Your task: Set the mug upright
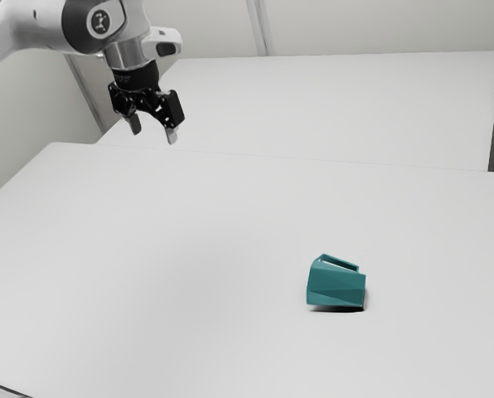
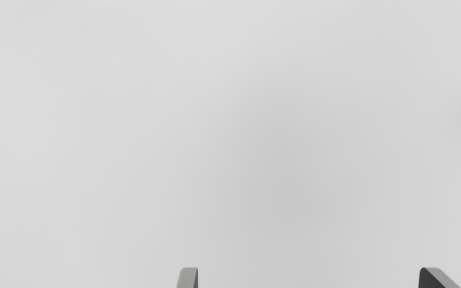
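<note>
One toppled mug [image 1: 336, 286] lies lower than, and well apart from, the spread hand [image 1: 153, 133].

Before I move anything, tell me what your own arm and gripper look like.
My arm is pale grey to white, with smooth, rounded links. A dark, rounded joint cover bears a circular emblem ringed in light grey. The gripper is black and angular, with small pale spots on its body; its two fingers have grey tips.
</note>
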